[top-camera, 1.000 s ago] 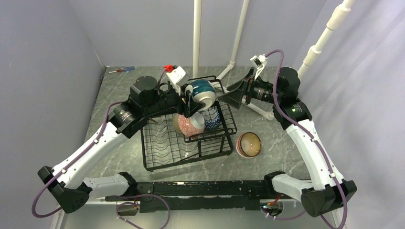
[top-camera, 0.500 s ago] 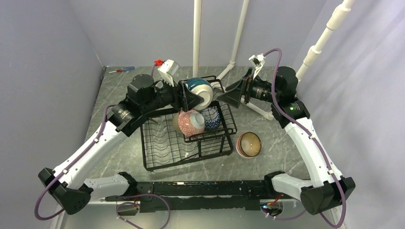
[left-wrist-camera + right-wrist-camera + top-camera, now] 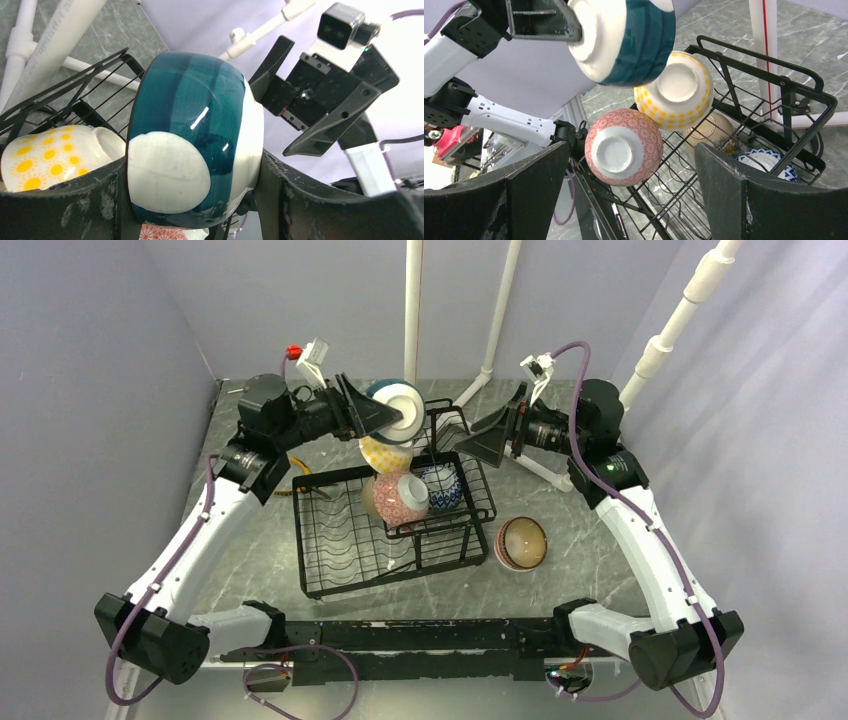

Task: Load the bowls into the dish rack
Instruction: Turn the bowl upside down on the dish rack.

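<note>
My left gripper (image 3: pixel 398 412) is shut on a teal-and-white bowl (image 3: pixel 195 145), held on its side in the air above the back of the black wire dish rack (image 3: pixel 345 550). On the rack's upper basket a yellow dotted bowl (image 3: pixel 384 453) leans just under the teal one. A pink-red patterned bowl (image 3: pixel 624 145) and a blue-white zigzag bowl (image 3: pixel 444 488) rest there too, and a beige flowered bowl (image 3: pixel 709 132) lies deeper inside. A brown striped bowl (image 3: pixel 521 543) stands on the table to the right of the rack. My right gripper (image 3: pixel 478 440) stays open at the rack's back right corner, holding nothing.
White pipes (image 3: pixel 412 310) rise behind the rack, and another white pipe (image 3: pixel 690 300) slants up at the back right. Grey walls close in on the left and right. The rack's lower tray (image 3: pixel 340 540) holds bare wire slots on its left half.
My left arm has swung the teal bowl up and to the left, away from the upper basket, uncovering the yellow dotted bowl. The right arm has hardly moved.
</note>
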